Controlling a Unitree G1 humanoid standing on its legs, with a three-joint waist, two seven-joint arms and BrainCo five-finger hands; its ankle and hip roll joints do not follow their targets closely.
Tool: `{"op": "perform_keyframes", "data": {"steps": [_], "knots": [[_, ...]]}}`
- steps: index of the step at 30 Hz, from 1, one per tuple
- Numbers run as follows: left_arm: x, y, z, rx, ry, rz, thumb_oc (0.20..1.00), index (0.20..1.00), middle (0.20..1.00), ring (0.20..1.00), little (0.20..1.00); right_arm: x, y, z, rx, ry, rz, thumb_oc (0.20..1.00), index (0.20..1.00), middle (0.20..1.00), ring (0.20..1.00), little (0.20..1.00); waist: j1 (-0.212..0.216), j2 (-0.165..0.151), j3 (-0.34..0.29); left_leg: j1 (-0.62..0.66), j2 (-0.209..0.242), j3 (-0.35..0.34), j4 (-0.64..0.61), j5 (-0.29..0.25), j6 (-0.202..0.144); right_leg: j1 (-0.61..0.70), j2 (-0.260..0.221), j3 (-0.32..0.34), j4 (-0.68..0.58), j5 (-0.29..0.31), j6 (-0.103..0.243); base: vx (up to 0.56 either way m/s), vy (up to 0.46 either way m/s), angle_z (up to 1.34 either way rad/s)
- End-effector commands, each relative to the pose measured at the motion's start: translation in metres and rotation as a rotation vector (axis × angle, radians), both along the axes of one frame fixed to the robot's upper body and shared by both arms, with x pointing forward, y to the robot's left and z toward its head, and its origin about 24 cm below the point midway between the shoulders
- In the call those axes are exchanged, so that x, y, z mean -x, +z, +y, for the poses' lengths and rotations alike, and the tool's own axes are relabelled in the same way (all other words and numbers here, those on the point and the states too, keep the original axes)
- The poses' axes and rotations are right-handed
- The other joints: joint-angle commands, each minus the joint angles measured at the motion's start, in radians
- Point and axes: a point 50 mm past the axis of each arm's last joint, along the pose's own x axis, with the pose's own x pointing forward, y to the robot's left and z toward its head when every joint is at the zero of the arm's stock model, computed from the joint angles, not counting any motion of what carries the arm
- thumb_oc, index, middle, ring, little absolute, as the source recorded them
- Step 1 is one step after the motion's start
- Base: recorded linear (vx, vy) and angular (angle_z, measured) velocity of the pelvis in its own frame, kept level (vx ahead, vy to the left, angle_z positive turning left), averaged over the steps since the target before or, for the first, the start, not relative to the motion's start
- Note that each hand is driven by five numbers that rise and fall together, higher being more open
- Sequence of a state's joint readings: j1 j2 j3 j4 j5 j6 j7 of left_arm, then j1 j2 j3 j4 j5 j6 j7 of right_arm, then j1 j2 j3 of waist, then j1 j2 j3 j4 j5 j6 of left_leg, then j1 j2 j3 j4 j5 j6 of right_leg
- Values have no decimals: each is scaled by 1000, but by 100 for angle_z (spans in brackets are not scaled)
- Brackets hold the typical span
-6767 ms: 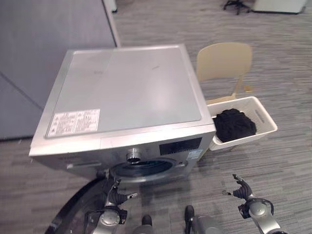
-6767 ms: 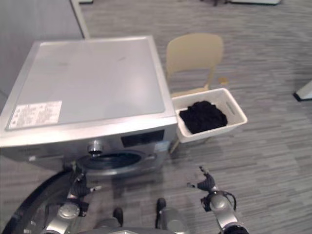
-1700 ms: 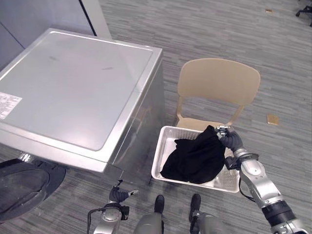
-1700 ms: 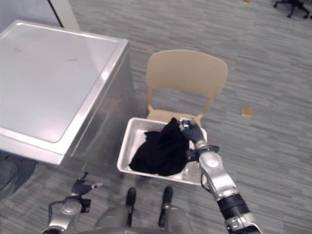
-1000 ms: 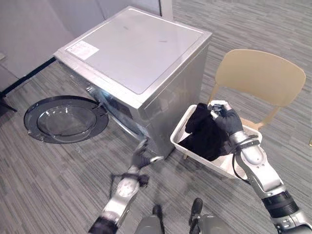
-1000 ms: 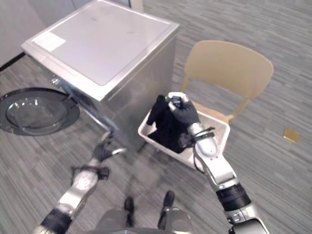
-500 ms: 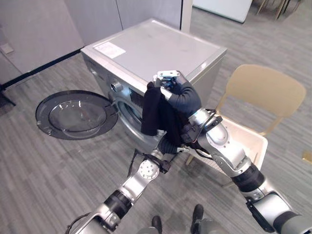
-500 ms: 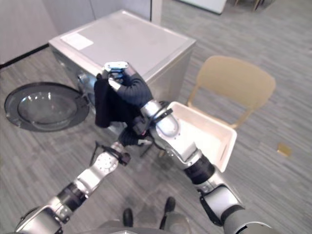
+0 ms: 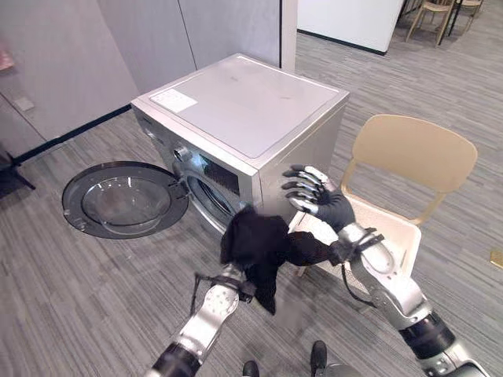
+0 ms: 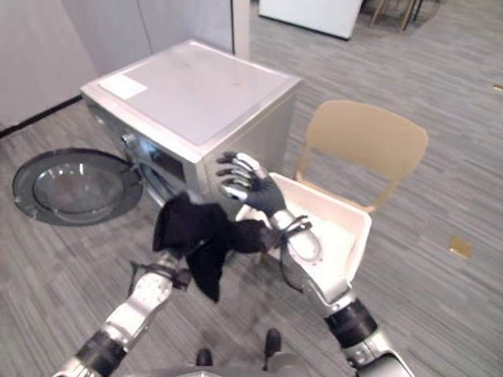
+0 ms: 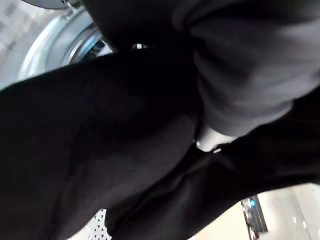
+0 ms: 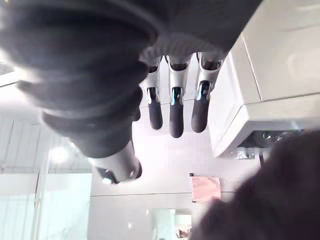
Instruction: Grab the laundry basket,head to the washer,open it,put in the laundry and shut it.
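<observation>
spreading right hand (image 9: 321, 201): my fingers splayed, raised beside the washer (image 9: 236, 118)
left hand (image 9: 234, 279): under the black laundry (image 9: 259, 243), fingers hidden, cannot tell
basket (image 9: 397, 236): on the chair (image 9: 413, 149)

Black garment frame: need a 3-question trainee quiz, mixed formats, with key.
1. True or false: the washer door is open.
2. The black garment is: A) in the white basket B) draped over the left hand, one end across the right wrist C) on the floor.
3. Fill in: the right hand is raised with its fingers ____.

Key: 1 true. 2 B. 3 spread open.
</observation>
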State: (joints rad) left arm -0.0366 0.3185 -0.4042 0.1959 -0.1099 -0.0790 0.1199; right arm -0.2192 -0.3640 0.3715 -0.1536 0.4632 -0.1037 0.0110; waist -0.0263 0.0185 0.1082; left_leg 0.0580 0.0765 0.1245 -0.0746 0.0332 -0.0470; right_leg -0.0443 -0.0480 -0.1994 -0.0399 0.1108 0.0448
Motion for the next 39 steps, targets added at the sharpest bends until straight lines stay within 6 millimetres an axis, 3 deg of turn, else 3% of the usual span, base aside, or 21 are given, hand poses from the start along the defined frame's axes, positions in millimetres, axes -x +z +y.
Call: {"op": "perform_keyframes", "data": {"steps": [1,2,4,7,9,10,11,12,15,18,23,28,30,32,34,37,38,39], "knots": [[-12,32,21,38,22,-152,200,200,200,200,200,3,19,-21,126,-98,-163,1000,1000,1000,1000,1000,-2,-50,-18,-37,-53,-7,-13,-25,6,69,-12,61,48,-180,70,19,-55,29],[-12,32,21,38,22,-150,200,200,200,200,200,4,18,-21,126,-98,-162,1000,1000,1000,1000,1000,-3,-49,-19,-36,-53,-8,-13,-26,6,70,-12,60,47,-179,70,17,-64,21],[4,25,49,32,87,-111,200,200,200,200,200,12,-14,-63,387,-248,-77,1000,1000,1000,1000,1000,-1,-50,-17,-33,-48,-13,-13,-22,0,86,-7,45,26,-179,70,20,-75,13],[23,10,76,19,176,-33,200,200,200,200,200,28,-48,-93,576,-311,51,1000,1000,1000,1000,1000,5,-50,-12,-30,-45,-22,-13,-20,-4,97,-2,36,8,-179,69,15,-54,0],[35,0,92,-9,232,20,200,200,200,200,200,38,-68,-108,667,-325,139,1000,1000,1000,1000,1000,7,-48,-9,-28,-43,-26,-13,-18,-6,102,-1,30,0,-180,69,3,-21,0],[35,-1,92,-9,232,21,200,200,200,200,200,38,-68,-108,667,-324,139,1000,1000,1000,1000,1000,6,-48,-9,-28,-43,-26,-13,-18,-6,103,-1,30,-1,-180,69,3,-32,4],[45,-13,103,-29,275,81,200,200,200,200,200,45,-82,-116,715,-324,203,1000,1000,1000,1000,1000,10,-47,-5,-27,-43,-29,-12,-15,-7,105,0,27,-3,-181,67,-4,-45,2],[66,-37,124,-79,352,214,200,200,200,200,200,54,-109,-125,850,-290,302,1000,1000,1000,1000,1000,19,-43,9,-29,-42,-36,0,-14,-7,110,1,24,-3,-186,62,-4,-45,1],[74,-48,131,-90,385,273,200,200,200,200,200,56,-116,-126,885,-271,327,1000,1000,1000,1000,1000,21,-41,16,-32,-42,-39,8,-14,-7,110,1,23,-1,-188,59,-4,-13,0],[99,-76,149,-188,439,444,200,200,200,200,200,60,-138,-129,988,-207,397,1000,1000,1000,1000,1000,31,-36,34,-50,-41,-49,41,-22,-7,109,-3,17,4,-193,54,-5,-14,11],[120,-99,155,-202,528,582,200,200,200,200,200,57,-150,-123,1025,-176,429,1000,1000,1000,1000,1000,38,-31,57,-78,-42,-58,76,-30,-8,95,-5,12,22,-202,46,-8,-10,10],[112,-101,148,-197,508,574,200,200,200,200,200,47,-149,-122,1039,-197,412,1000,1000,1000,1000,1000,46,-31,98,-156,-49,-63,152,-36,-14,50,-19,-22,60,-215,36,-56,-8,23],[105,-98,145,-194,487,555,200,200,200,200,200,47,-151,-126,1047,-220,431,1000,1000,1000,1000,1000,43,-32,110,-189,-37,-16,185,-39,-15,35,-34,-62,77,-226,30,-64,4,60],[98,-95,143,-188,477,539,200,200,200,200,200,50,-157,-130,1070,-238,463,1000,1000,1000,1000,1000,39,-35,116,-211,2,78,212,-40,-12,39,-53,-125,89,-239,26,49,18,112],[99,-96,144,-190,480,547,200,200,200,200,200,53,-163,-132,1074,-248,492,1000,1000,1000,1000,1000,41,-38,108,-207,23,103,192,-46,-23,57,-59,-151,91,-257,36,196,36,107],[91,-92,145,-200,475,526,200,200,200,200,200,59,-169,-137,1079,-276,535,1000,1000,1000,1000,1000,38,-42,111,-234,65,174,141,13,-42,76,-90,-232,86,-251,51,138,89,83],[91,-92,145,-200,475,526,200,200,200,200,200,59,-169,-137,1078,-276,534,1000,1000,1000,1000,1000,36,-42,110,-235,64,171,139,16,-42,77,-91,-234,85,-251,52,107,116,88],[88,-91,143,-200,463,517,200,200,200,200,200,60,-171,-138,1085,-277,543,1000,1000,1000,1000,1000,32,-42,111,-240,80,213,121,24,-44,83,-102,-262,84,-250,57,207,208,109]]}}
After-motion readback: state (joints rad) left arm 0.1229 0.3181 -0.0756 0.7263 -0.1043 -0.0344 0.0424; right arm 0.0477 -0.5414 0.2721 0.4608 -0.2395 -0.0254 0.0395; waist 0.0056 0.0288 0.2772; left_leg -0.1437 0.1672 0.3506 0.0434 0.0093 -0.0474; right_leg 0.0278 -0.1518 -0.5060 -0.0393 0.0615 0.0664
